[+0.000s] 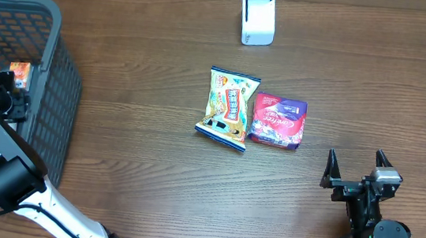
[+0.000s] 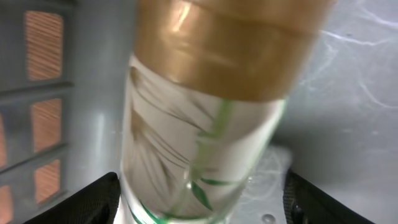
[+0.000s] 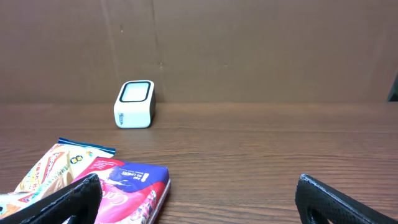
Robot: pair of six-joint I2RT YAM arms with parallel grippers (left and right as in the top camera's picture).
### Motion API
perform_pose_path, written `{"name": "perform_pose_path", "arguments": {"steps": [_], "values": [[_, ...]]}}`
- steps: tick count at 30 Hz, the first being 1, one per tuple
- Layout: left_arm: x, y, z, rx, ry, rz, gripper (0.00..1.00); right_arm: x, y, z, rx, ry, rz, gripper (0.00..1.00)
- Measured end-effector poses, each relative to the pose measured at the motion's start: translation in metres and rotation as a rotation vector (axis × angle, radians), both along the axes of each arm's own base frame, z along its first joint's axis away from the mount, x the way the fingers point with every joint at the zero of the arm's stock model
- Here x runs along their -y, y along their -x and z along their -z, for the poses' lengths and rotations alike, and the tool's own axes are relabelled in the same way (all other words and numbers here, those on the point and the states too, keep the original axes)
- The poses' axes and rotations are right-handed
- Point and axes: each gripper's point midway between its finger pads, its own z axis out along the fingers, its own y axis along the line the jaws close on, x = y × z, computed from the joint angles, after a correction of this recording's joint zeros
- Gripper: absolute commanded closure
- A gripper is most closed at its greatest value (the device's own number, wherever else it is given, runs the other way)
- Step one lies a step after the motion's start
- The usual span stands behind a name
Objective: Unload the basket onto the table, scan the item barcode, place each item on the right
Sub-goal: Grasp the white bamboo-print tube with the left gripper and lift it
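Bottle (image 2: pixel 205 118), white with green leaves and gold cap: sits inside grey basket (image 1: pixel 57 95), fills gap between parted fingers of left end effector (image 2: pixel 202 199); cannot tell whether clamped. Right end effector (image 1: pixel 357 162): spread wide, empty, over counter (image 1: pixel 146 72) near yellow snack bag (image 1: pixel 230 107) and red packet (image 1: pixel 279 120), white scanner (image 1: pixel 258 17) beyond.

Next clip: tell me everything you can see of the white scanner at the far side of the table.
The scanner is a small white box with rounded corners, plastic by its look. A pale window with a dark rim sits on its upper face, and there is small blue print on one side, too small to read. It stands on the wooden table near the far edge, well apart from the yellow snack pack and the pink pack. Only the table touches it.
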Motion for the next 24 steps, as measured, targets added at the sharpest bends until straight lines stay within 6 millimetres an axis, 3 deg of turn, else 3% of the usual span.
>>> {"name": "perform_pose_path", "arguments": {"steps": [9, 13, 21, 24], "values": [[0.020, 0.014, 0.004, -0.051, 0.082, 0.006, 0.36, 0.000, 0.000, 0.000, 0.000, 0.000, 0.000, 0.00], [0.023, 0.020, 0.005, -0.075, 0.094, 0.008, 0.55, 0.000, 0.000, 0.000, 0.000, 0.000, 0.000, 0.00], [0.025, 0.023, 0.006, -0.087, 0.100, 0.002, 0.54, 0.000, 0.000, 0.000, 0.000, 0.000, 0.000, 0.00], [0.025, 0.023, 0.007, -0.086, 0.101, -0.007, 0.59, 0.000, 0.000, 0.000, 0.000, 0.000, 0.000, 0.00]]}}
